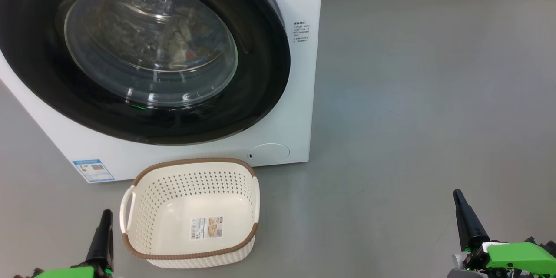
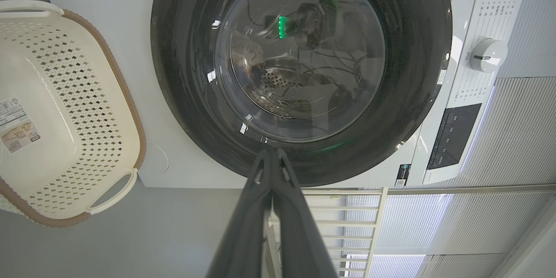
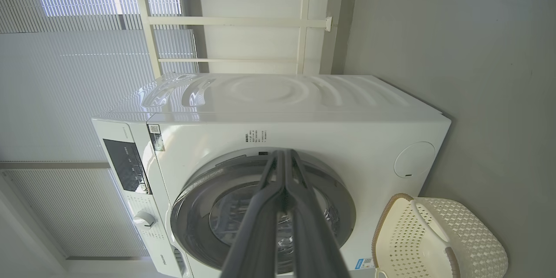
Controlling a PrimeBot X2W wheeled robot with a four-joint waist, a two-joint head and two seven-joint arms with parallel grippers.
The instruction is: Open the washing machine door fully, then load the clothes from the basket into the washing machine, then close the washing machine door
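The washing machine (image 1: 299,108) stands at the upper left, and its door (image 1: 260,74) lies flat against the front, closed. Through the glass bowl I make out crumpled clothes (image 1: 182,47) in the drum, light with a bit of orange. The basket (image 1: 195,161) sits on the floor just in front of the machine and holds only a paper label on its bottom. My left gripper (image 1: 105,215) is low, just left of the basket, shut with nothing in it (image 2: 271,152). Far to the right my right gripper (image 1: 458,195) is also shut and holds nothing (image 3: 284,153).
Grey floor (image 1: 412,117) stretches to the right of the machine, up to a wall base at the back. A control panel with a dial (image 2: 486,54) runs along the machine's top front. Behind the machine are a white railing (image 3: 243,21) and window blinds (image 3: 65,95).
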